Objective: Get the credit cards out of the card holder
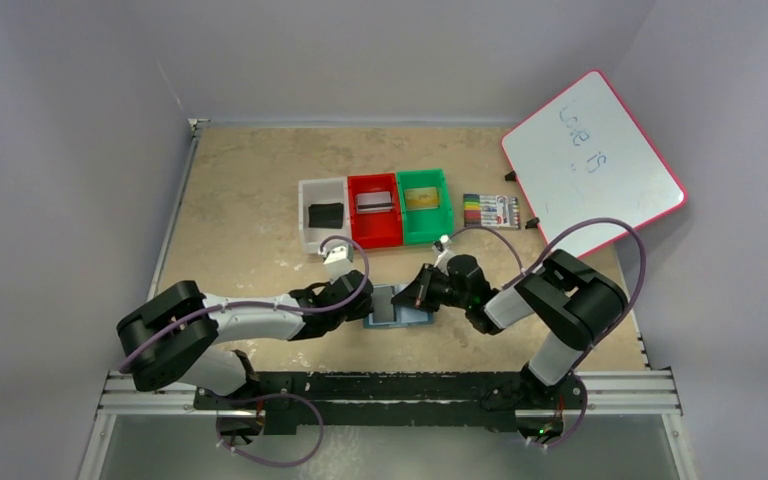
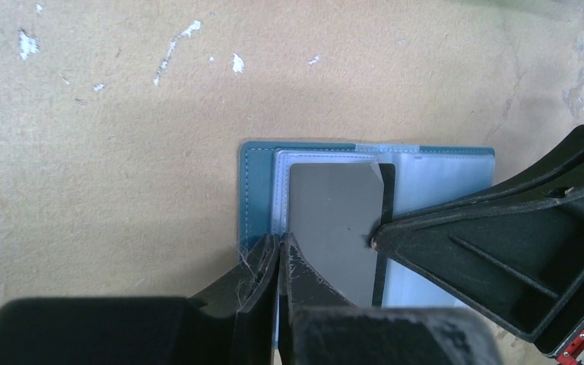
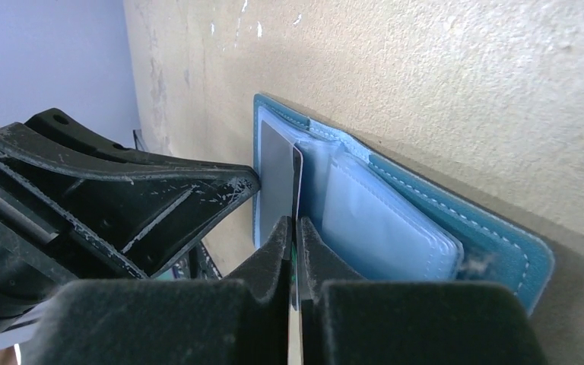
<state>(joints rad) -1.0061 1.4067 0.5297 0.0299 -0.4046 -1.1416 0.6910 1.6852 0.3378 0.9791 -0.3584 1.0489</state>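
The teal card holder (image 1: 415, 317) lies open and flat on the table between both arms, its pale-blue clear pockets (image 3: 384, 220) showing. A grey credit card (image 2: 331, 220) sits in the left pocket, one corner sticking out. My left gripper (image 2: 280, 242) is shut on the card holder's left edge, where the clear pocket meets the teal cover (image 2: 257, 190). From the right, my right gripper (image 3: 295, 226) is shut on the thin edge of the grey credit card (image 3: 275, 175). In the top view the left gripper (image 1: 365, 298) and right gripper (image 1: 422, 290) meet over the holder.
Behind the holder stand a white bin (image 1: 305, 190) with a black card (image 1: 326, 214), a red bin (image 1: 355, 232) with a silver card (image 1: 374, 203) and a green bin (image 1: 442, 225) with a gold card (image 1: 421, 198). A marker pack (image 1: 491, 210) and whiteboard (image 1: 592, 165) lie at the back right.
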